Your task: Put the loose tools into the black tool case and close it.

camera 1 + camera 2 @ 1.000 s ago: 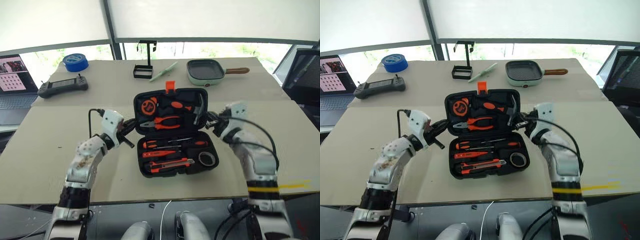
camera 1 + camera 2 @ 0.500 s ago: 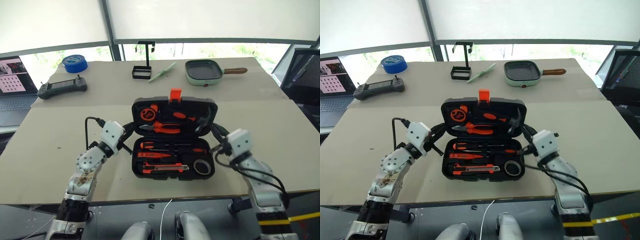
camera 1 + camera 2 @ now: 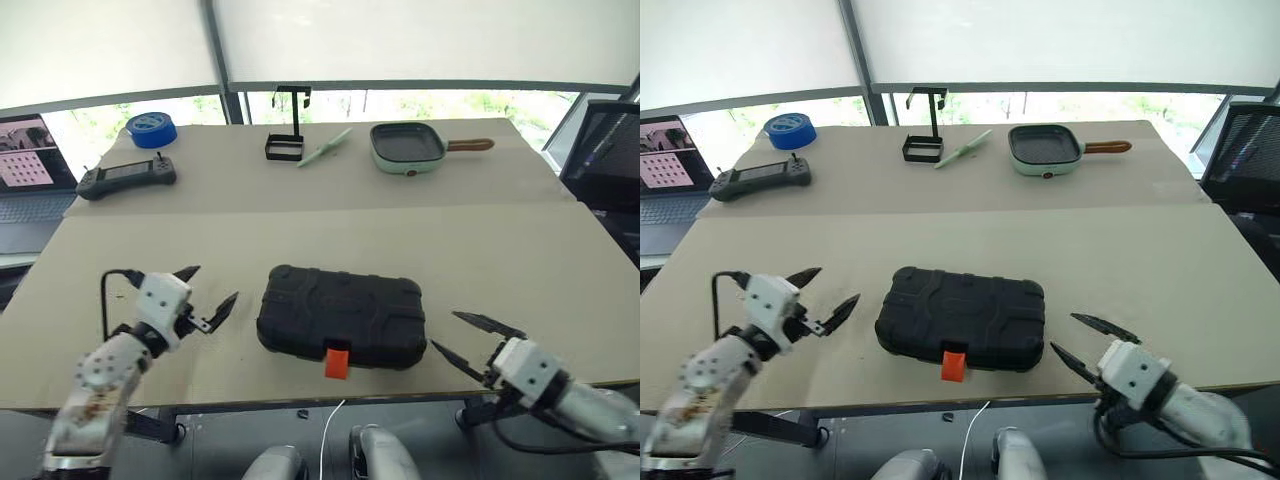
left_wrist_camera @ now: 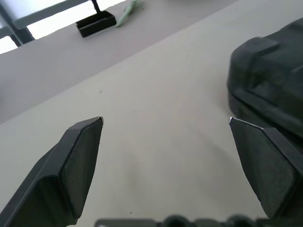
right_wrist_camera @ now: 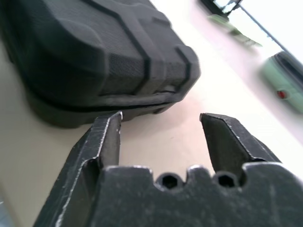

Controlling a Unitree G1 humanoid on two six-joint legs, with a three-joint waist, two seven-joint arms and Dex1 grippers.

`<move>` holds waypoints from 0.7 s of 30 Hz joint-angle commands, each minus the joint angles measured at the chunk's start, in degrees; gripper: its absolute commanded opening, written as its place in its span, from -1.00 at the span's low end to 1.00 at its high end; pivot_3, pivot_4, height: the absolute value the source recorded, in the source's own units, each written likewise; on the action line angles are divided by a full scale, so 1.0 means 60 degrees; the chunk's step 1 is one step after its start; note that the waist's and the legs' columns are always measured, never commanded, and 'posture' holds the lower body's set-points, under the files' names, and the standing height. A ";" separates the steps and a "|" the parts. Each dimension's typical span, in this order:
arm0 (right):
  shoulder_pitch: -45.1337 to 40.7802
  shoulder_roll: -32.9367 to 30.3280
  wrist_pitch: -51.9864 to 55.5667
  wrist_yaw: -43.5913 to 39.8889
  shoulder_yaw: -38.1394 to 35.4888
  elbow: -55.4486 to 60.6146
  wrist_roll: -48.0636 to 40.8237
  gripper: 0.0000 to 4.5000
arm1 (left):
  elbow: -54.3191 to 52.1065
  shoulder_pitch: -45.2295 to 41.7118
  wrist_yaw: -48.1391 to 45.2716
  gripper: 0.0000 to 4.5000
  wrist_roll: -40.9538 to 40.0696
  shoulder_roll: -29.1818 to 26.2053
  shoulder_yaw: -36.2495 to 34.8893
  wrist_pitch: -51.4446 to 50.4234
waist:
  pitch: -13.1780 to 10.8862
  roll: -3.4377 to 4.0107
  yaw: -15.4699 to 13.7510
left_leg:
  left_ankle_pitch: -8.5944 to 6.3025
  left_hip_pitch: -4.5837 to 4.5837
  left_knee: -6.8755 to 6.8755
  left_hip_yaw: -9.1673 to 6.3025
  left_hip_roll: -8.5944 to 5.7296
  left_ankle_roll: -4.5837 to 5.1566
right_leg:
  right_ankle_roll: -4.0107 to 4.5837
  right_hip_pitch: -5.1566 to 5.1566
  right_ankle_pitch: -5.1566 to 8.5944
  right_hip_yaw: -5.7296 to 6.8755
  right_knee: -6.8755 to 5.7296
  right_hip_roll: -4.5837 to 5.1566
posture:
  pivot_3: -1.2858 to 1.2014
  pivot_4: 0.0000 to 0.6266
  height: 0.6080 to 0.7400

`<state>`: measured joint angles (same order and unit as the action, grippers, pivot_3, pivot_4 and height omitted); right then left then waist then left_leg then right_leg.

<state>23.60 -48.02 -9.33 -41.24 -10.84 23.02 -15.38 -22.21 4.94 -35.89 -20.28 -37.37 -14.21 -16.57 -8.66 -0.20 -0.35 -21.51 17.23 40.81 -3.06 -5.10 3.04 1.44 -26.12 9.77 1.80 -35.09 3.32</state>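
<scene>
Left gripper (image 3: 206, 292) is spread wide with nothing in it, sitting off the left end of the tool case (image 3: 340, 313), not touching. Right gripper (image 3: 476, 342) is also parted and empty, just off the case's right front corner, clear of it. Case is closed flat on the table (image 3: 520, 250), lid down, orange latch (image 3: 337, 361) on the front edge facing the robot. Game controller (image 3: 126, 176), blue tape roll (image 3: 150, 127) and green pan (image 3: 410, 146) sit at the far side.
</scene>
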 commanded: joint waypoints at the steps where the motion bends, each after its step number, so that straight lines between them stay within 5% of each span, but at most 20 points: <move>1: 0.0637 -0.0677 0.1259 -0.1448 0.0345 0.1052 -0.1105 0.31 | 0.0706 -0.0652 -0.0946 0.96 -0.0259 -0.0715 0.0055 -0.0437 | 0.0000 0.0001 -0.0088 | -0.0002 0.0001 -0.0008 -0.0001 -0.0001 0.0004 | -0.0002 -0.0002 0.0001 0.0003 0.0006 0.0000 | 0.03 -0.52 1.00; 5: 0.0551 -0.1109 0.1619 -0.2289 0.1105 0.1365 -0.0866 0.00 | 0.2809 -0.2562 -0.1799 1.00 0.0442 -0.1082 0.0992 0.0057 | -0.0005 -0.0014 -0.0148 | -0.0002 0.0009 0.0001 -0.0012 -0.0005 0.0004 | -0.0002 -0.0001 0.0002 0.0023 0.0003 0.0004 | 0.03 -0.52 1.00; 12: -0.1334 -0.0841 0.2259 -0.2579 0.2651 0.0914 0.0012 -0.97 | 0.7828 -0.6877 -0.3278 0.18 0.2371 -0.0103 0.3290 0.3090 | -0.0011 -0.0047 -0.0154 | 0.0000 0.0021 0.0026 -0.0015 -0.0019 -0.0001 | 0.0004 -0.0007 -0.0008 0.0063 0.0012 0.0017 | 0.03 -0.52 1.00; 19: -0.3013 -0.0155 0.2670 -0.2120 0.3253 -0.0234 0.0966 -1.00 | 1.0238 -0.8630 -0.4408 -0.94 0.3218 0.0991 0.4388 0.5034 | -0.0021 -0.0065 -0.0002 | 0.0002 0.0059 0.0056 -0.0013 -0.0022 -0.0001 | 0.0005 -0.0031 -0.0008 0.0081 0.0023 0.0021 | 0.03 -0.52 1.00; 21: -0.3586 0.0167 0.2889 -0.1805 0.3215 -0.0636 0.1110 -1.00 | 1.0148 -0.8573 -0.5013 -0.94 0.3245 0.1018 0.4624 0.5462 | -0.0025 -0.0073 0.0074 | 0.0001 0.0059 0.0067 -0.0012 -0.0015 -0.0001 | 0.0006 -0.0029 -0.0008 0.0074 0.0018 0.0021 | 0.03 -0.52 1.00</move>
<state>4.87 -48.22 6.03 -55.75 9.42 21.68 -10.72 39.48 -46.09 -62.70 -0.99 -31.08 12.72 12.97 -8.81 -0.64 0.10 -21.50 17.58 41.25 -3.13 -5.17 3.03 1.49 -26.29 9.71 2.23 -34.99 3.44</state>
